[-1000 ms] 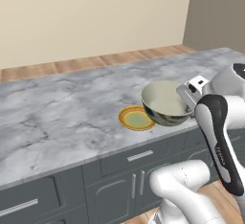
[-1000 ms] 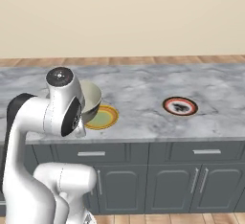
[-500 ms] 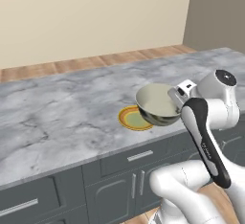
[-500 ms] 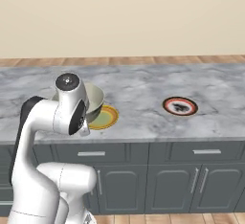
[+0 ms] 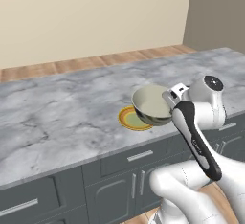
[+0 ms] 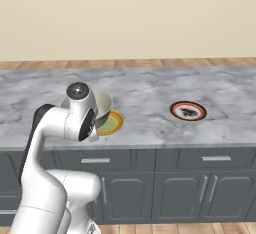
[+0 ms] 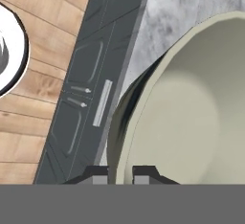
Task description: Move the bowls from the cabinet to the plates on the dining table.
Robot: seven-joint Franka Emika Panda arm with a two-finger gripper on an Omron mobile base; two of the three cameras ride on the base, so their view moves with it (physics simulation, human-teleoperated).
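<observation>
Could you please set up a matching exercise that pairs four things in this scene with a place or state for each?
Things:
1. cream bowl
2. yellow-rimmed plate
3. red-rimmed plate
4. gripper

Places or states:
A. lies bare on the marble top, off to the arm's right
B. shut on a rim
C. held tilted in the air
D. lies partly under the bowl

Pairs: 1-C, 2-D, 3-A, 4-B

light: even, bright, showing no glare | shadows: none seen under bowl [image 5: 151, 104] | focus: hand view rendering soft, blocky
</observation>
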